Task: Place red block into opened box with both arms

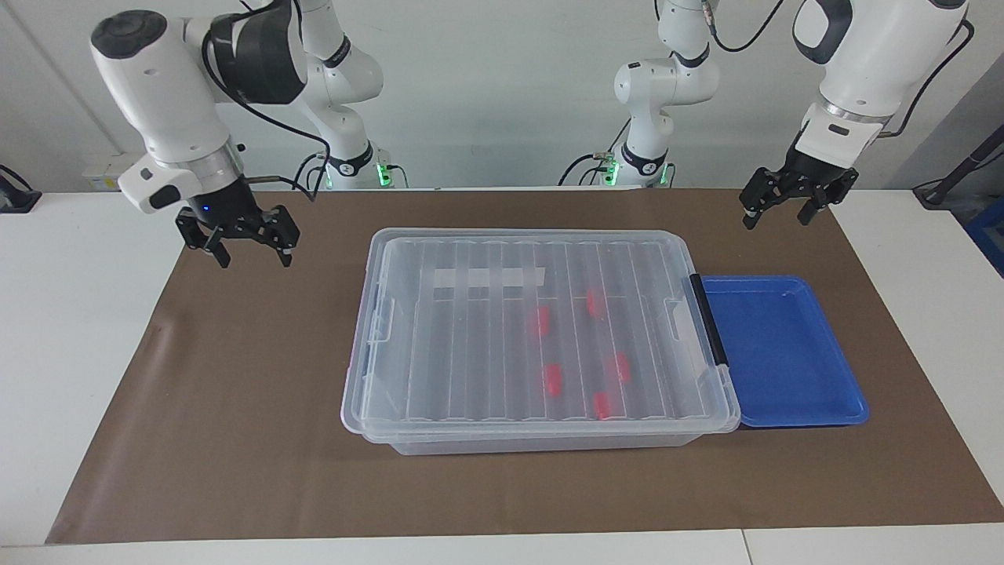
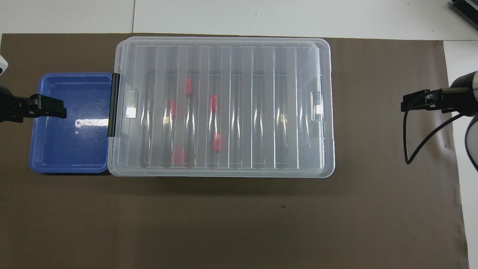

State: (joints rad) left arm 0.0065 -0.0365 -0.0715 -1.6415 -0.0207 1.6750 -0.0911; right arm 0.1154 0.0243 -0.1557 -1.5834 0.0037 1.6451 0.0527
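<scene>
The box (image 1: 471, 353) (image 2: 261, 112) sits mid-mat with its ribbed clear lid lying on it. Several red blocks (image 1: 538, 320) (image 2: 213, 102) show through the lid, lying on the box floor in the half toward the left arm's end. My right gripper (image 1: 252, 255) (image 2: 405, 104) hangs open and empty over the brown mat, well clear of the box's end on the right arm's side. My left gripper (image 1: 776, 220) (image 2: 61, 111) waits raised and open, empty, by the blue tray's outer end.
An empty shallow blue tray (image 1: 784, 353) (image 2: 71, 142) butts against the box's black end handle (image 1: 710, 322). A white strip of glare lies on the lid. A brown mat (image 1: 235, 408) covers the table; a loose black cable (image 2: 410, 145) dangles from the right wrist.
</scene>
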